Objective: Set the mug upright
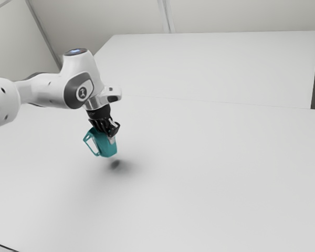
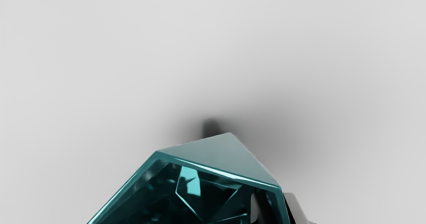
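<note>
Mug (image 1: 106, 147) hangs in the air above the pale worktop (image 1: 210, 173), its mouth up toward the end effector (image 1: 112, 137) and its body leaning a little. The end effector is closed on the mug's wall, one finger inside the mouth and the other outside. The handle (image 1: 90, 147) points to the exterior view's left. A dark shadow (image 1: 115, 164) lies on the worktop, below and apart from the mug's base.
</note>
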### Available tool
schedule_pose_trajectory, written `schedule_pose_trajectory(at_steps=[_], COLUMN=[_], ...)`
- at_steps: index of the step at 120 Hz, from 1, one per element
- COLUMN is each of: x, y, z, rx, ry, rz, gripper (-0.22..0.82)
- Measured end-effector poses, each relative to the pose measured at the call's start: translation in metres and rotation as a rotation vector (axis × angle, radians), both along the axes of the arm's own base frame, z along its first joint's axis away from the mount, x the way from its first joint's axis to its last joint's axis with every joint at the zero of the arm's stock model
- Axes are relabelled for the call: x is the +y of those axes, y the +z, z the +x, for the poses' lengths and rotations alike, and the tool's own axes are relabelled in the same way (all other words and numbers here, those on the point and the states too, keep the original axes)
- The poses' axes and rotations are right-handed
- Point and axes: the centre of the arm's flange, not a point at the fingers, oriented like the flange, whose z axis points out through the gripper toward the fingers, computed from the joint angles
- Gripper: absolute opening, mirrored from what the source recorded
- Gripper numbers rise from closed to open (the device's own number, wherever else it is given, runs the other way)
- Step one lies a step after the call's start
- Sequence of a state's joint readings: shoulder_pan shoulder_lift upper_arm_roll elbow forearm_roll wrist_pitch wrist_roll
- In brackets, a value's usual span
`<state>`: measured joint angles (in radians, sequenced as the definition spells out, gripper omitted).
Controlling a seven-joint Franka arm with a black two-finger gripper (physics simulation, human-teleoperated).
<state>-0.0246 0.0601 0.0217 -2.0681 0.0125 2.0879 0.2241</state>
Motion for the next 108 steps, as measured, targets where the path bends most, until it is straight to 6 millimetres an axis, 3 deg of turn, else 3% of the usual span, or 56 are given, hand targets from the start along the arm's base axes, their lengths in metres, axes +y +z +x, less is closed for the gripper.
schedule_pose_trajectory(at_steps=[55, 108], x=[-0.014, -0.017], y=[-0.029, -0.046], z=[-0.021, -0.024], rx=[-0.068, -0.110], ry=[0.082, 0.165], rz=[0.066, 0.072], gripper=[-0.15, -0.15])
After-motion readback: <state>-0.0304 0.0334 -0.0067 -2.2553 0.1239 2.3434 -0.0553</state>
